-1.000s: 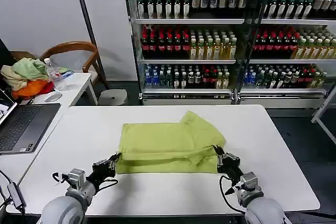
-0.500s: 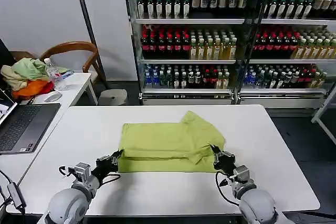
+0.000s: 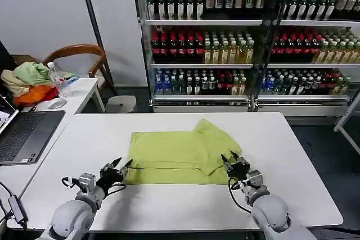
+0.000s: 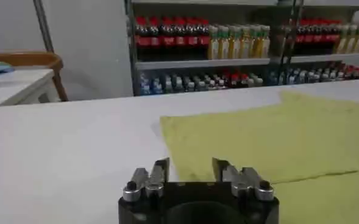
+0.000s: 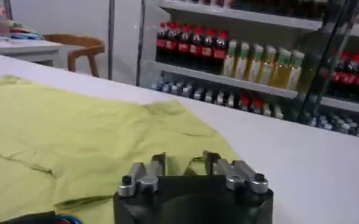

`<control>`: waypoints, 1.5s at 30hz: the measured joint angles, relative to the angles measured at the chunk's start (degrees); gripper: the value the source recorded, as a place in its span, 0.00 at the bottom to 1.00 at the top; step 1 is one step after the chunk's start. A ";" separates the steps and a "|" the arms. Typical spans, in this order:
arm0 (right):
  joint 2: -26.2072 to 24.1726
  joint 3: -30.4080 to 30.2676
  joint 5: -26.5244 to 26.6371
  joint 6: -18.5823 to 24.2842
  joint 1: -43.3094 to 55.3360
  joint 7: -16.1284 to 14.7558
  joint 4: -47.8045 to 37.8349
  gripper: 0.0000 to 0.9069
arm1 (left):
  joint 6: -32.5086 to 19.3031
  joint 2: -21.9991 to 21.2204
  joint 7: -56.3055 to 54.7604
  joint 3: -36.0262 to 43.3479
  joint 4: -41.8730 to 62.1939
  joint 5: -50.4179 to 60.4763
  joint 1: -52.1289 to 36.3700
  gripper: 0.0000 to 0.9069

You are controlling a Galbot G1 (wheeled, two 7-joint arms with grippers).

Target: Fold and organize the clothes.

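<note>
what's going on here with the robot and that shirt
A two-armed robot is folding a lime T-shirt on a white table. The shirt lies flat, already folded over itself, with one sleeve sticking out toward the far right. The left pincer sits open at the shirt's near left corner, and the right pincer sits open at its near right corner. Neither is gripping the cloth at this moment.
</note>
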 measured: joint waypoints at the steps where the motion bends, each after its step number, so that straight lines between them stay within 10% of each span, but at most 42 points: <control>1: -0.13 0.41 0.31 -0.33 -0.58 0.19 0.72 1.00 | 0.14 0.22 -0.25 -0.25 -0.52 -0.07 0.44 1.00; 18: -0.75 4.36 1.97 -2.65 -10.20 1.26 6.39 1.00 | 6.07 -1.26 -5.46 0.33 -6.92 0.81 6.87 1.00; 19: -0.74 4.37 1.98 -2.77 -10.48 1.29 6.47 0.89 | 6.35 -1.39 -5.69 0.30 -7.05 0.81 6.99 0.92; 20: -0.71 4.37 2.03 -2.87 -10.68 1.37 6.51 0.67 | 6.62 -1.49 -5.86 0.30 -7.15 0.81 7.09 0.54; 21: -0.66 4.37 2.11 -2.93 -10.82 1.49 6.52 0.13 | 6.92 -1.57 -6.08 0.29 -7.23 0.81 7.14 0.22; 22: -0.61 4.39 2.19 -2.96 -10.94 1.56 6.52 0.00 | 7.22 -1.62 -6.16 0.30 -7.32 0.81 7.21 0.04; 45: -0.24 4.88 2.48 -3.62 -13.47 1.75 8.13 0.00 | 8.39 -2.24 -6.54 1.30 -7.67 2.03 7.73 0.04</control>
